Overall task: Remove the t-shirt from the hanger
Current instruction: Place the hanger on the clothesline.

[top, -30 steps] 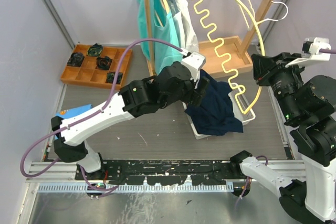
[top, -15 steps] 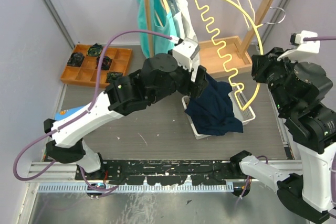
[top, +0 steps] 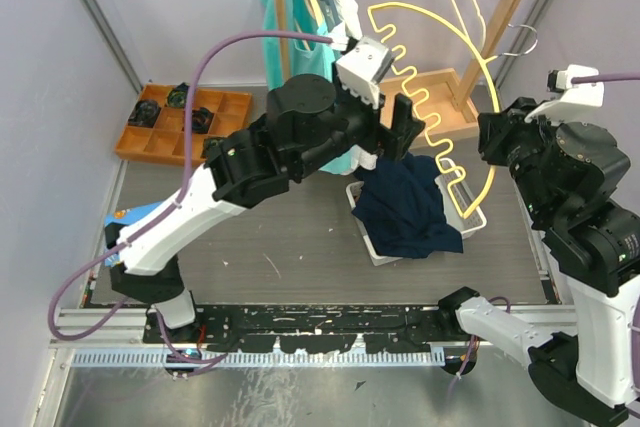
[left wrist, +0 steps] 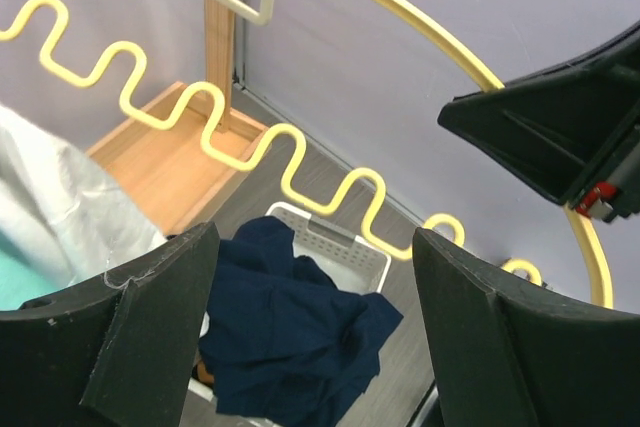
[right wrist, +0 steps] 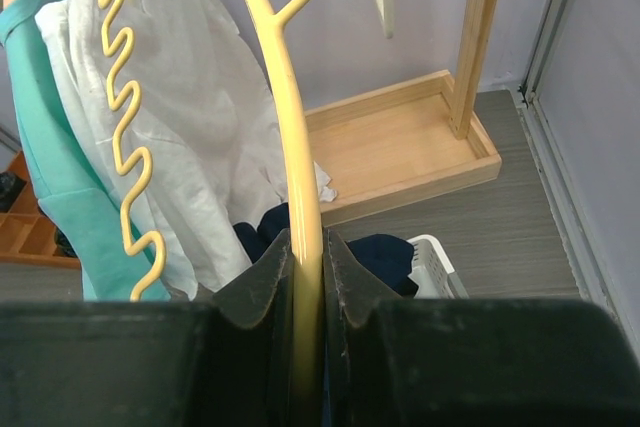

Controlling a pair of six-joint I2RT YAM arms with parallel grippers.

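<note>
Left hand (left wrist: 315,239) spread, empty, above navy t-shirt (top: 405,207) heaped in white basket (top: 468,215) on desk (top: 300,237). Right hand (right wrist: 305,247) pinching yellow hanger (right wrist: 290,127); t-shirt looks clear of it.

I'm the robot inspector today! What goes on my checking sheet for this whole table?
Surface: grey table, wood-grain.
Job's things: navy t-shirt heaped over white basket; yellow hanger bare.
Clutter: orange tray of dark bits; blue item at left.
Pincers: left pincer open, empty, above the shirt; right pincer shut on the hanger.
Cables: purple cable arcs high at left.
Surroundings: wooden rack with teal and white clothes; grey walls.
</note>
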